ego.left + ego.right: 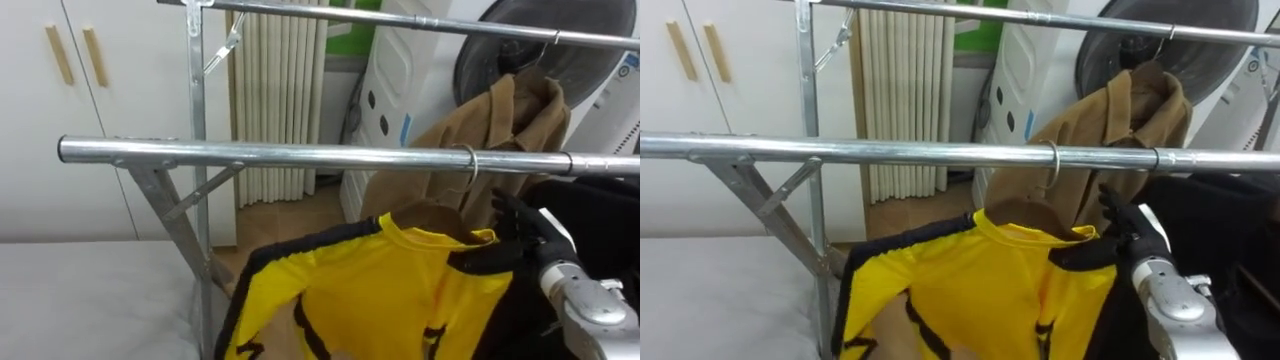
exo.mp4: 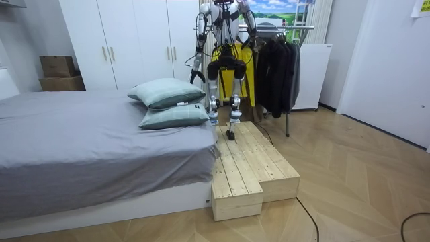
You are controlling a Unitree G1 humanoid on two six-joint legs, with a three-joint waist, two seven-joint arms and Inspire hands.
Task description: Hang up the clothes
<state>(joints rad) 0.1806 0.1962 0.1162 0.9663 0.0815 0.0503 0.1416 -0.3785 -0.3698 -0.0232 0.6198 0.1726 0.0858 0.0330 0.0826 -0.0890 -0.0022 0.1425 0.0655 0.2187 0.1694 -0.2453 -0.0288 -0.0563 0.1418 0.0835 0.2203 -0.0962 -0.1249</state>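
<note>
In the left eye view, the yellow shirt (image 1: pixel 370 290) hangs by its hanger hook (image 1: pixel 468 165) on the near rail (image 1: pixel 300 155), which is bare to the left. The right hand (image 1: pixel 530 235) touches the shirt's shoulder; it is open. In the right eye view, a brown coat (image 1: pixel 1110 130) hangs behind. In the room view, the robot stands on a wooden platform (image 2: pixel 255 168) beside the bed (image 2: pixel 80 141), its left hand (image 2: pixel 193 76) low.
</note>
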